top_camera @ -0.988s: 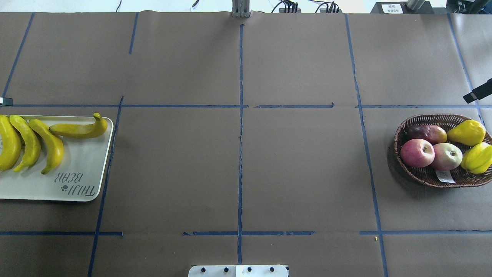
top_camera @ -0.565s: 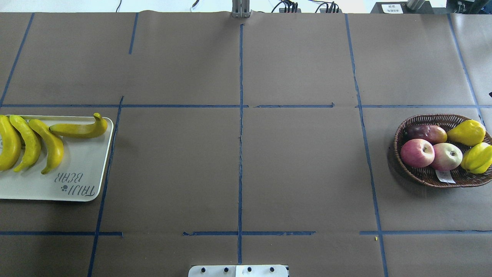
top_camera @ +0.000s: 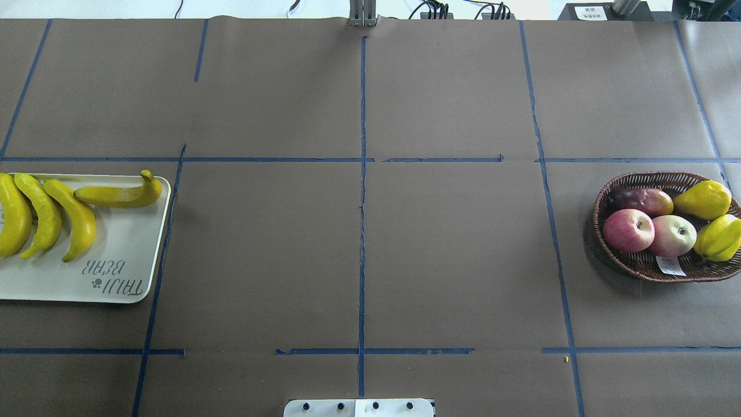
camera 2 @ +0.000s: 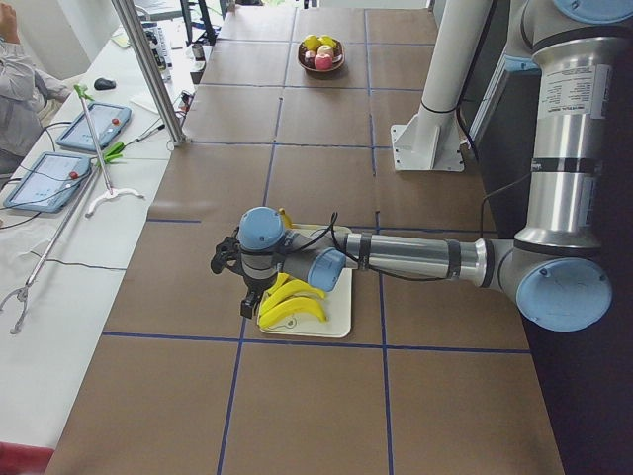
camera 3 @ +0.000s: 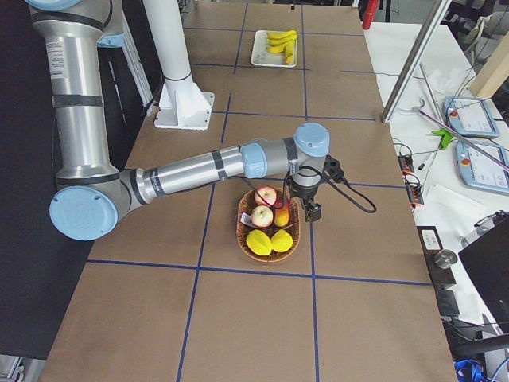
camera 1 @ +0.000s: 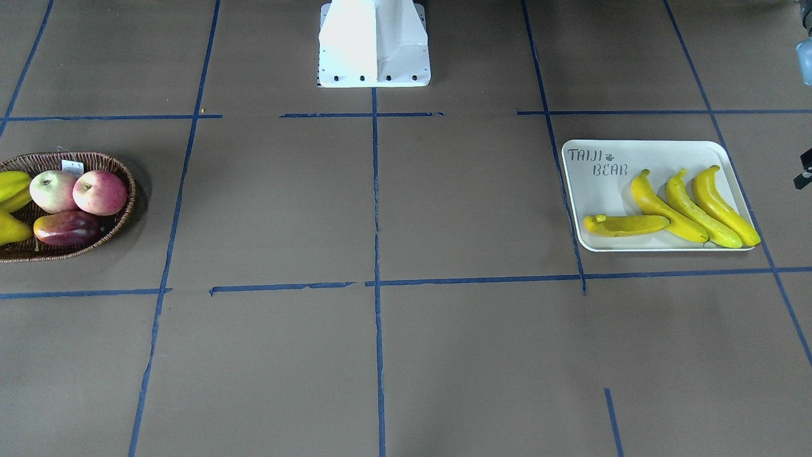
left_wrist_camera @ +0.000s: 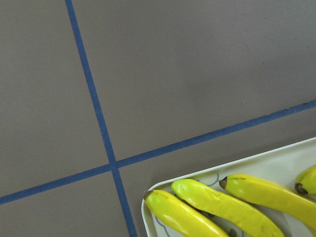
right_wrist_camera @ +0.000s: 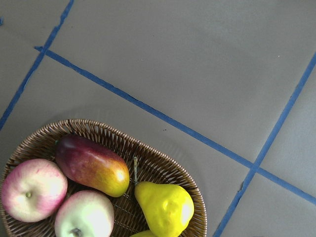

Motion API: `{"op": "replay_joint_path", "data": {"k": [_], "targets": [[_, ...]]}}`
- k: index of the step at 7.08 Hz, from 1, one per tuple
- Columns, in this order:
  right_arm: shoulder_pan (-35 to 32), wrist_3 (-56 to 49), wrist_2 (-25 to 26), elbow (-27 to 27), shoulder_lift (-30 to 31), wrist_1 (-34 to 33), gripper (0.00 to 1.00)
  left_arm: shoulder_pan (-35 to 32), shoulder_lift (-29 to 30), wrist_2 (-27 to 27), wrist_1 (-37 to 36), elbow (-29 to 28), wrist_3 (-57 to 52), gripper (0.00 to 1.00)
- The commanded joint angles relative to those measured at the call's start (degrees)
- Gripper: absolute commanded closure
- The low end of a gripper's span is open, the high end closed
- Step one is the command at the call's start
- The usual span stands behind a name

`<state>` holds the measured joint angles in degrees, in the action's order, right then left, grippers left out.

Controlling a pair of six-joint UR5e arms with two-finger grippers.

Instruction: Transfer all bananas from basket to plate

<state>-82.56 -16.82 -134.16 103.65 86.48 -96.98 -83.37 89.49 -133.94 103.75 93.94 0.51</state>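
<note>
As 4 bananas (top_camera: 80, 223) hug plate's (top_camera: 118, 243) far edge, basket (top_camera: 639, 263) sits well apart.

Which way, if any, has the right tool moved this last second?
Yes, rightward. The right tool showed beyond the basket overhead, at the view's right edge; now it is off that edge.

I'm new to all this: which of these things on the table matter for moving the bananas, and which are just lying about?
Part of the job: four bananas, the plate under them, the basket.

Just lying about: two apples, two yellow fruits, a dark red mango, all in the basket.
</note>
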Motion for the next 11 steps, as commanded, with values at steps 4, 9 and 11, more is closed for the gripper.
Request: {"op": "replay_joint_path", "data": {"k": [4, 9, 11], "targets": [[-6.12, -4.55, -0.41, -0.2, 5.17, -8.58, 0.01, -6.87, -0.88, -0.26, -26.66, 8.78, -9.57, 0.0], [-7.36, 4.69, -0.23, 0.5, 9.85, -7.97, 0.0, -7.24, -4.76, 0.17, -25.53, 7.49, -9.82, 0.0], [-7.36, 4.51, 2.38, 0.24, 9.94, -5.53, 0.0, -7.41, -5.29, 1.32, -22.81, 9.4, -9.56, 0.0]]}}
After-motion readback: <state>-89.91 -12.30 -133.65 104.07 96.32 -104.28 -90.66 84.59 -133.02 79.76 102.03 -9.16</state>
